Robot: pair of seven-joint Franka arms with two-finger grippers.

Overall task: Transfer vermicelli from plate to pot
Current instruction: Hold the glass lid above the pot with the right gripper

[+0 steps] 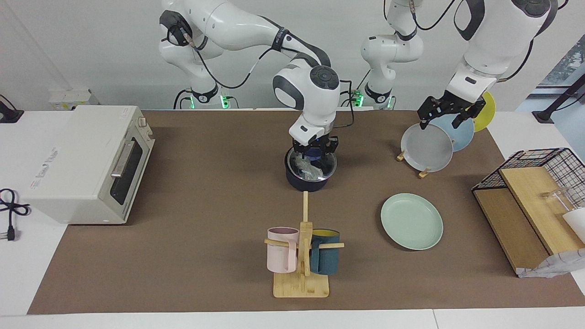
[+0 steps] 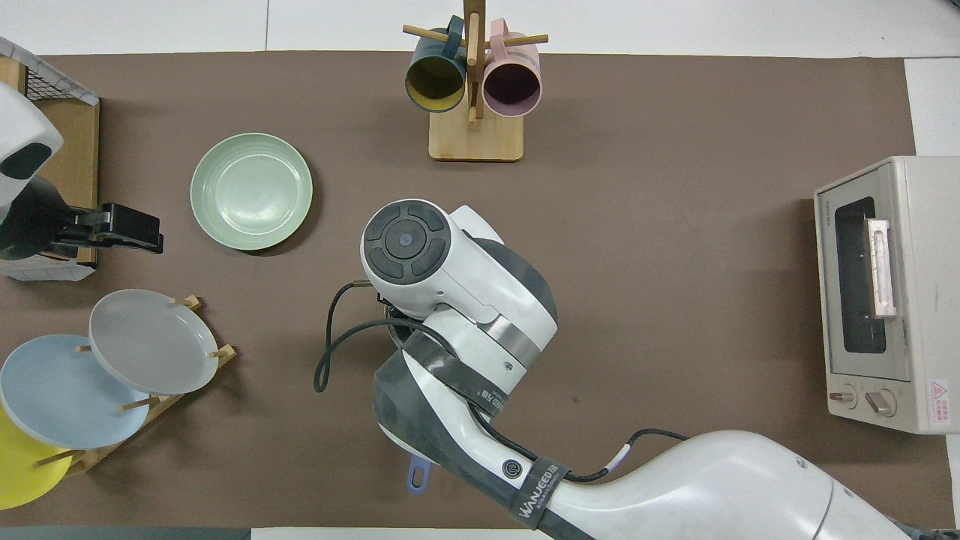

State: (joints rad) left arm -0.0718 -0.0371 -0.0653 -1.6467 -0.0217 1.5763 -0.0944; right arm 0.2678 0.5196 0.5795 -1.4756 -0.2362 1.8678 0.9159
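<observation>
The dark pot stands at the table's middle, nearer to the robots than the mug rack. A clear glass lid lies on it, and whitish vermicelli shows through the glass. My right gripper is right over the pot, shut on the lid's blue knob. In the overhead view the right arm hides the pot; only the blue handle's end shows. The mint-green plate lies bare toward the left arm's end. My left gripper waits open above the plate rack.
A wooden rack holds grey, blue and yellow plates near the left arm. A mug rack with pink and teal mugs stands farther from the robots than the pot. A toaster oven is at the right arm's end, a wire basket at the left arm's.
</observation>
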